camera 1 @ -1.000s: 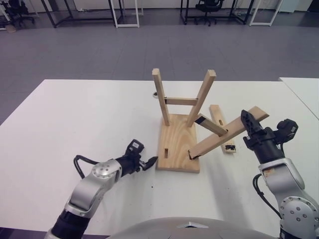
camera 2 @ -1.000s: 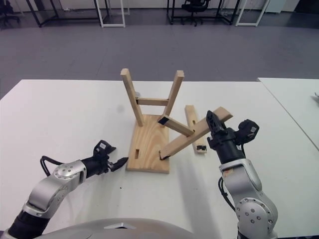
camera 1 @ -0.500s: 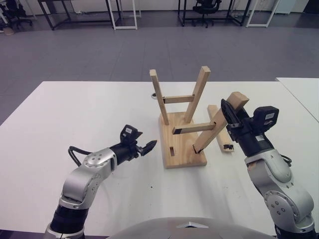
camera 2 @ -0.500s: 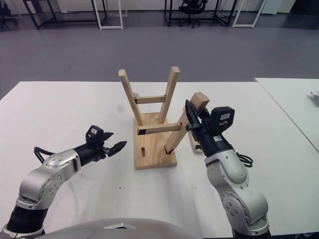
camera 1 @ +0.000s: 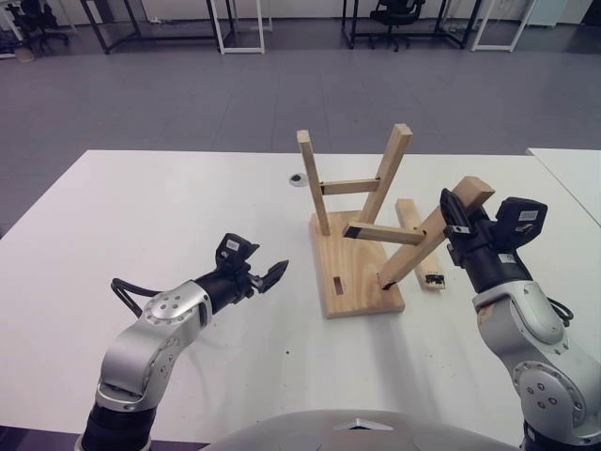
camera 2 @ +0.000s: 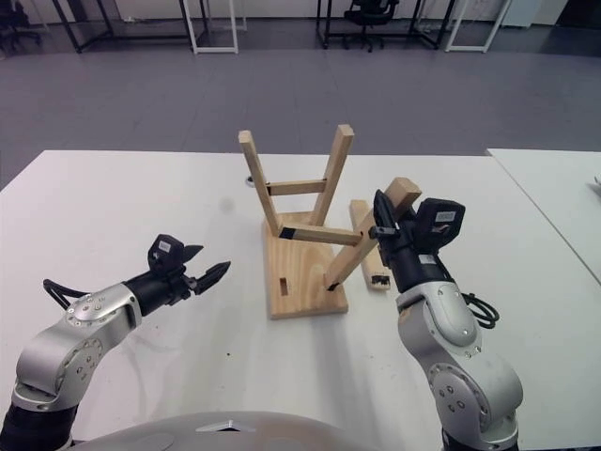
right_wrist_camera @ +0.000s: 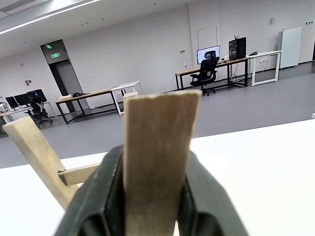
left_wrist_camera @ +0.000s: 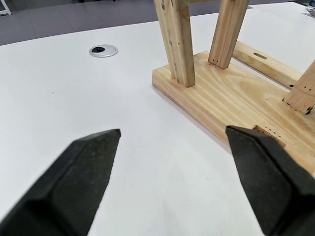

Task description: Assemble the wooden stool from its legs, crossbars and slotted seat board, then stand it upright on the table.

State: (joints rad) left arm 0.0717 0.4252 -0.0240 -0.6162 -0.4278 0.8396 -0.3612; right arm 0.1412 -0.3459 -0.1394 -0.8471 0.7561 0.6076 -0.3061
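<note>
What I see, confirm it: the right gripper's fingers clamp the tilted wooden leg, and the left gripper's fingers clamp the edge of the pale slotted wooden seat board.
The left gripper is wrong: its fingers are open, apart from the pale slotted wooden seat board, as the left wrist view shows. The right gripper does clamp the tilted wooden leg.

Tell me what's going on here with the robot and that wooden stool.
A robot is midway through assembly. The seat board lies flat on the table with two legs and a crossbar standing in it. The right gripper is clamped on a third leg, tilted, its lower end at the board's near corner. The left gripper hangs open beside the board, holding nothing. One more wooden piece lies on the table.
</note>
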